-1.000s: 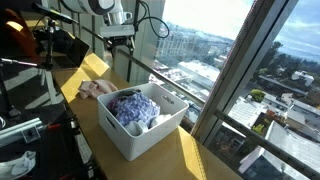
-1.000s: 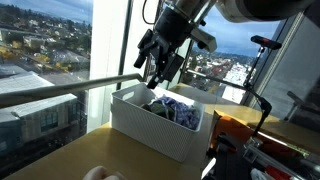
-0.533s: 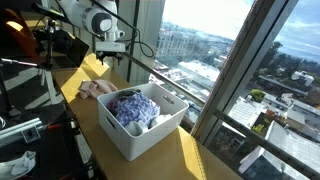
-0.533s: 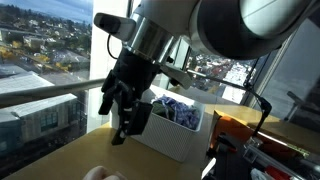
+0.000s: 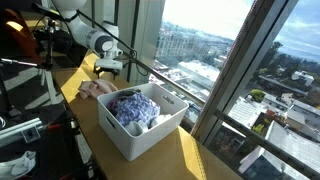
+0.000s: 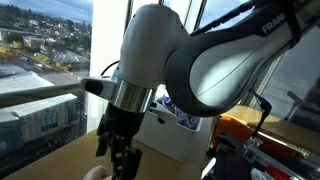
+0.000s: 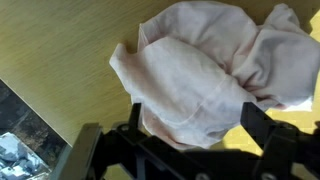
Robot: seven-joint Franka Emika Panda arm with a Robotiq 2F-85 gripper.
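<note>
Both your jaws stand wide open and empty, hanging just above the crumpled pink cloth [image 7: 200, 75], which lies on the wooden surface [image 7: 50, 40] near its window edge, close beside the white bin [image 5: 135, 140] of blue laundry [image 5: 133, 108]

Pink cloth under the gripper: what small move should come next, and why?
Probably straight down: the gripper hangs open just above the crumpled pink cloth on the wooden table, apparently not touching it, so it likely must lower around a fold before closing.
</note>
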